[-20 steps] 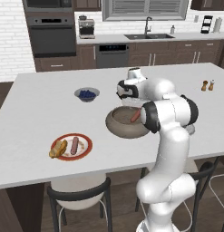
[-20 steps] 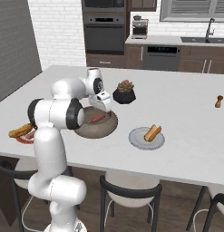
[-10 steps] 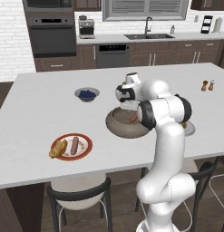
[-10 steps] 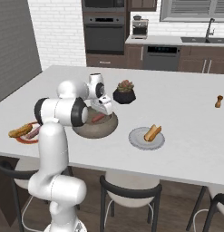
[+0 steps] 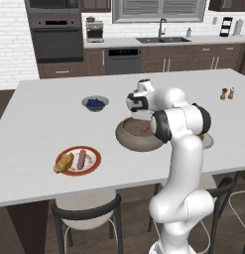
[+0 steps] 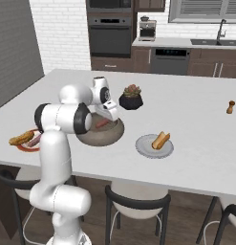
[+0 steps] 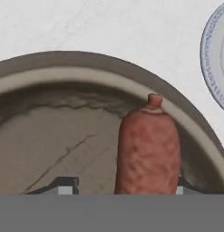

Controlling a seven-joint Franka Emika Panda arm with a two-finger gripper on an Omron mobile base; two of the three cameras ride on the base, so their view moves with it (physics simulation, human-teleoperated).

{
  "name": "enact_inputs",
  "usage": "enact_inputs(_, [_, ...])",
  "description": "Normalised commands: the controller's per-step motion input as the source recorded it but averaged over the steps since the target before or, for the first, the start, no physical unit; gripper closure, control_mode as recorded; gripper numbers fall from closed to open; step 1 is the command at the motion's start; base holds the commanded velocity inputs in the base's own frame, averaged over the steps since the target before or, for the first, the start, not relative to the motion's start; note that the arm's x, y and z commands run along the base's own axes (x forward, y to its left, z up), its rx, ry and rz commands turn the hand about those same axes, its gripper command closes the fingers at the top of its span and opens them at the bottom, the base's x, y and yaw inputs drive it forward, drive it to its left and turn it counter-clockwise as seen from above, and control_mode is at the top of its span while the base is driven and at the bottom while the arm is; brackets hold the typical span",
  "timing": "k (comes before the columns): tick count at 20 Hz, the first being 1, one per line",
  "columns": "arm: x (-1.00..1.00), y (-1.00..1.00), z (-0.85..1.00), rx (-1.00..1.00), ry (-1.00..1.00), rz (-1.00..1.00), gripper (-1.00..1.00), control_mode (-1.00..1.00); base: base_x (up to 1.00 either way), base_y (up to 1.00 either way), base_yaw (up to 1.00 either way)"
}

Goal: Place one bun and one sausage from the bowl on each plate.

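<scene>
In bowl point(image 7: 50, 77): 1 sausage point(image 7: 148, 149), betw gripper point(image 7: 120, 186) tips.

matt stone-like bowl point(image 7: 50, 136), mottled sausage point(image 7: 147, 149).

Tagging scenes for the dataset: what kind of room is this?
A rendered home kitchen, by the look of it: a wall oven, a sink under a window, and an island counter with stools, where the arm works over a bowl.

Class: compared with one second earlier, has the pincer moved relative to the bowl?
Yes. The pincer has dropped lower toward the sausage in the bowl.
</scene>
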Motion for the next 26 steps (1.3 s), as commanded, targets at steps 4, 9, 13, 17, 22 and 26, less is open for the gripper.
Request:
enact_inputs(4, [0.00, -0.11, 0.52, 0.00, 0.03, 0.00, 1.00, -1.00, 0.00, 0.00, 0.00])
enact_inputs(9, [-0.13, -0.57, 0.55, 0.01, 0.03, 0.03, 1.00, -1.00, 0.00, 0.00, 0.00])
enact_inputs(13, [-0.22, -0.70, 0.24, 0.04, 0.00, 0.08, 1.00, -1.00, 0.00, 0.00, 0.00])
enact_inputs(17, [-0.03, -0.65, 0.00, 0.04, 0.05, 0.20, 1.00, -1.00, 0.00, 0.00, 0.00])
enact_inputs(22, [0.00, -0.58, -0.15, 0.02, 0.09, 0.25, 1.00, -1.00, 0.00, 0.00, 0.00])
enact_inputs(26, [0.02, -0.53, -0.17, 0.00, 0.11, 0.30, 1.00, -1.00, 0.00, 0.00, 0.00])
